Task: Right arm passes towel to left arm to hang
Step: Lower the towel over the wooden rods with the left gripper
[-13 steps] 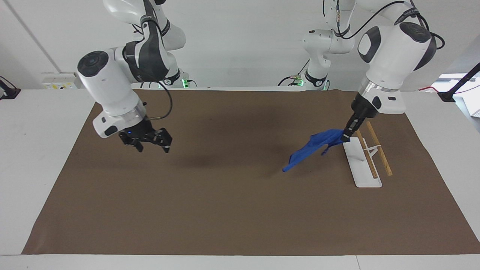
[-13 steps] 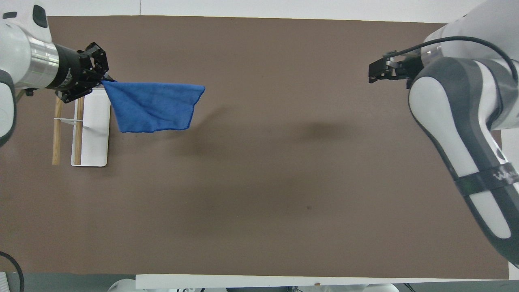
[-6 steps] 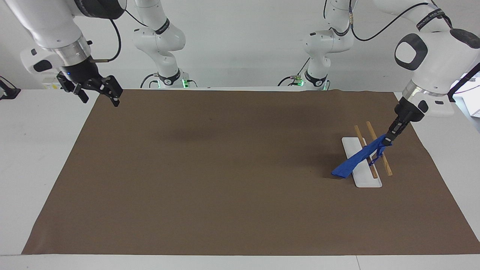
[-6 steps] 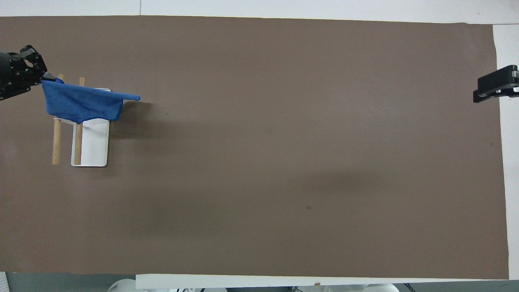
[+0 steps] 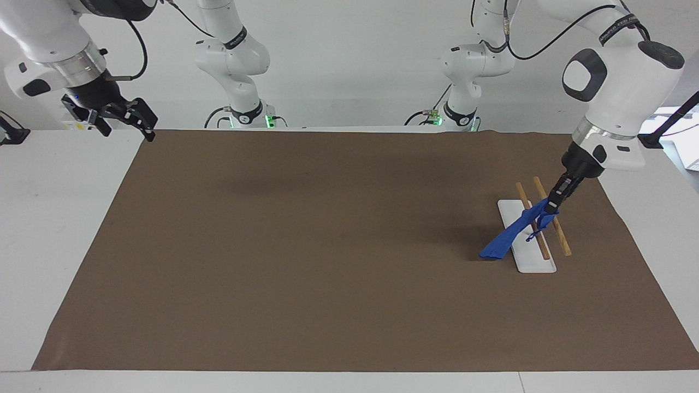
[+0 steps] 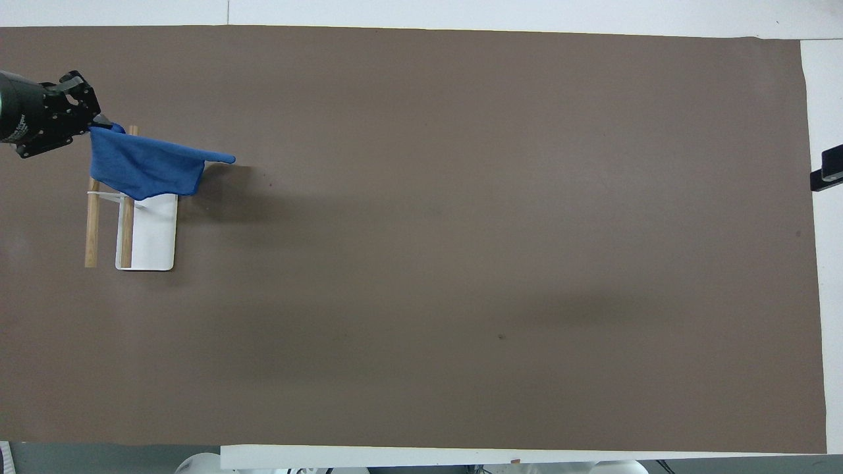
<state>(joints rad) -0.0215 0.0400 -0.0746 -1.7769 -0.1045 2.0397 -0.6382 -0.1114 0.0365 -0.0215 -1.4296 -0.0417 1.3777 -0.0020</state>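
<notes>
over the rack (image 5: 527, 237) at the left arm's end of the table, our left gripper (image 5: 550, 209) held the towel (image 5: 510, 236).

our left fingers were pinched on one corner of the blue towel (image 6: 146, 170), which draped across the rack's two wooden rails (image 6: 92, 224) toward four o'clock in the overhead view, its low corner reaching the brown mat (image 5: 327, 262) beside the white base (image 6: 155, 234). our right gripper (image 5: 123, 117) waited with fingers spread apart over the mat's edge at the right arm's end, at ten o'clock in the facing view.
</notes>
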